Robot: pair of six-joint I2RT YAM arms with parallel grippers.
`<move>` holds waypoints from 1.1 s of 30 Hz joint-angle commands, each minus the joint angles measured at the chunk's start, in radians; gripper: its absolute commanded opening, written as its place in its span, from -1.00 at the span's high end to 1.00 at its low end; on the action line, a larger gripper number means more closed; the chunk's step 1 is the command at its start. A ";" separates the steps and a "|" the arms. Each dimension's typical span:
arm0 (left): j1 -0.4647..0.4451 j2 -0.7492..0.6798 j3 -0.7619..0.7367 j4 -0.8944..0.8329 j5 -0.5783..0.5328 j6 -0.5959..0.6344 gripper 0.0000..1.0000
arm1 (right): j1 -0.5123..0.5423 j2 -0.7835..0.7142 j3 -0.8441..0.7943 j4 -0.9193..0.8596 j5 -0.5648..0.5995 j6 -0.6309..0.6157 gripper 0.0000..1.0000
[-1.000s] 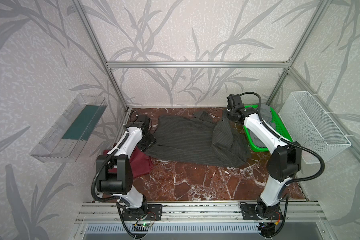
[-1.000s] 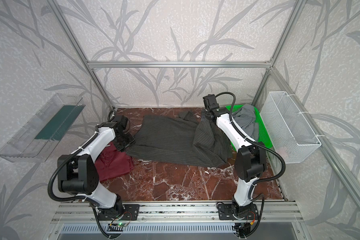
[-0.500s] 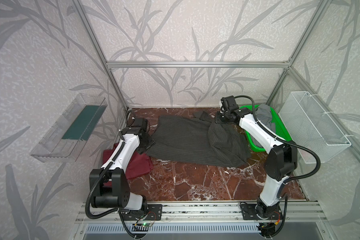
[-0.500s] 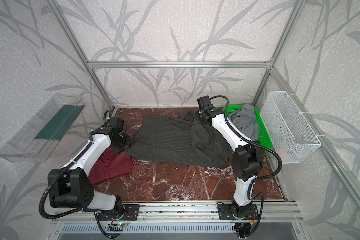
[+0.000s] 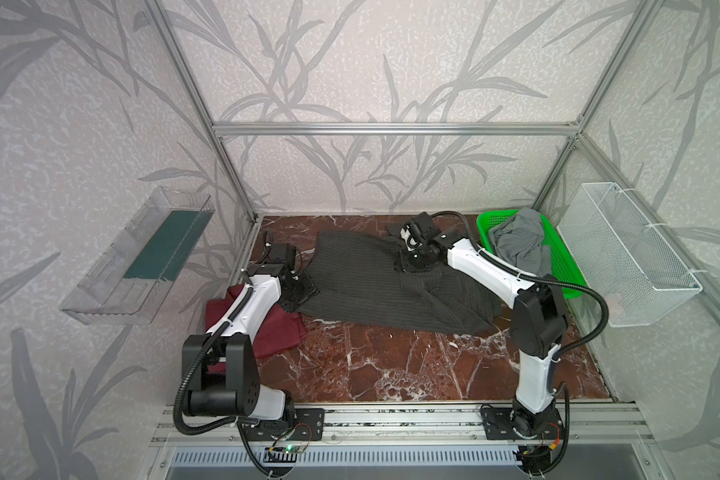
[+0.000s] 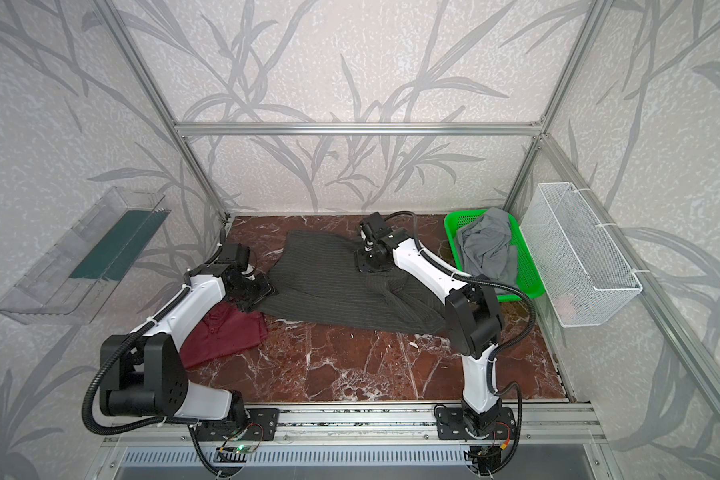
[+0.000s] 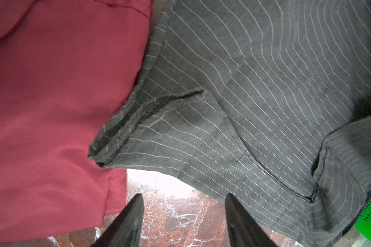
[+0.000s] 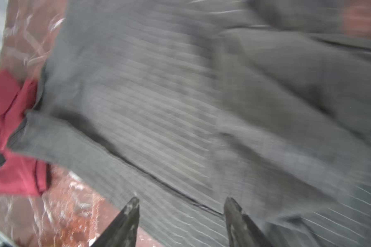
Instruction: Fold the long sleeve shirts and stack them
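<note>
I have the charcoal pinstriped shirt (image 5: 366, 282) spread across the back half of the marble bench (image 5: 391, 365), with its right part bunched into loose folds. The maroon shirt (image 5: 277, 332) lies at the bench's left side, partly hidden under my left arm. In the left wrist view one corner of the charcoal shirt overlaps the maroon shirt's edge. My left pincer (image 7: 182, 198) stands wide with nothing between its fingers, over bare marble just beside the spot where the two shirts meet. My right pincer (image 8: 182, 201) is also wide and empty, above the charcoal shirt toward its far side. That wrist view is blurred, so I cannot tell whether the tips touch the cloth. A green basket (image 5: 485, 222) in the back right corner holds a crumpled grey garment (image 5: 520, 241).
</note>
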 commanded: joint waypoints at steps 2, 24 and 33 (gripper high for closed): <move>0.014 -0.028 -0.008 0.025 0.043 0.022 -0.23 | -0.146 -0.075 -0.086 0.063 0.025 0.044 -0.24; 0.045 -0.051 -0.045 0.097 0.151 0.035 -0.36 | -0.299 0.167 -0.135 0.229 0.002 -0.019 0.14; 0.049 -0.048 -0.048 0.105 0.160 0.033 -0.35 | -0.317 0.066 -0.260 0.380 0.022 -0.050 -0.08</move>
